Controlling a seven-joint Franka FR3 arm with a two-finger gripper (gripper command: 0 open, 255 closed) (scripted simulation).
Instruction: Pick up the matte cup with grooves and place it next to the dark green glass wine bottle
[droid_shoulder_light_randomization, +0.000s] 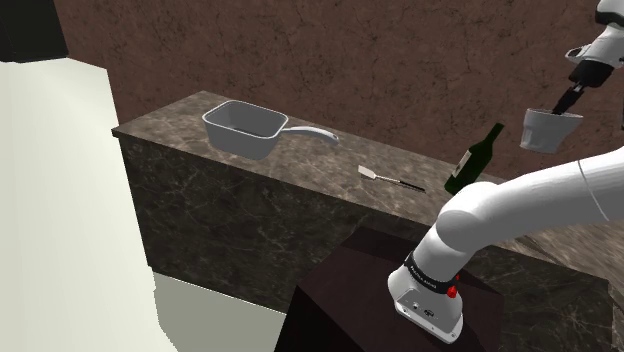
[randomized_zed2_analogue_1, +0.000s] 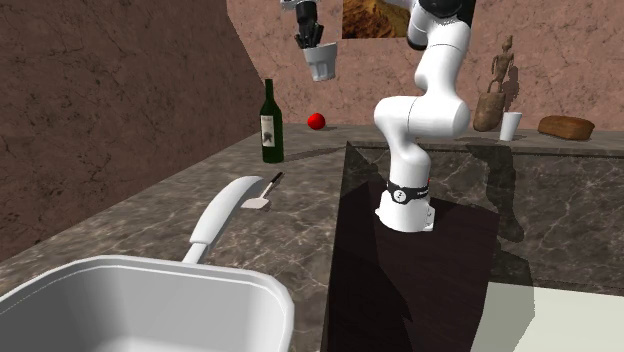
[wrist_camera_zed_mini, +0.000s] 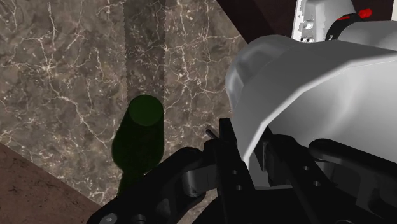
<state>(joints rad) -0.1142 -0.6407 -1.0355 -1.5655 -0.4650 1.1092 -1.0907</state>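
"When you looked along the counter (droid_shoulder_light_randomization: 330, 160), how many cups did you count?"

"Two. One pale grey cup (droid_shoulder_light_randomization: 550, 130) hung in the air, higher than the single dark green wine bottle (droid_shoulder_light_randomization: 475, 160) and just to one side of it, well clear of the stone top. One small white cup (randomized_zed2_analogue_1: 511, 125) stood on the far ledge, near one brown figurine (randomized_zed2_analogue_1: 495, 95) and one loaf (randomized_zed2_analogue_1: 566, 126)."

"And the gripper (droid_shoulder_light_randomization: 568, 100)?"

"One, its two black fingers (wrist_camera_zed_mini: 224, 143) clamped on the pale grey cup's wall."

"Anything else?"

"One grey pan (droid_shoulder_light_randomization: 243, 128) with a long handle, one spatula (droid_shoulder_light_randomization: 385, 178) lying between pan and bottle, and one red ball (randomized_zed2_analogue_1: 317, 121) beyond the bottle in the second exterior view."
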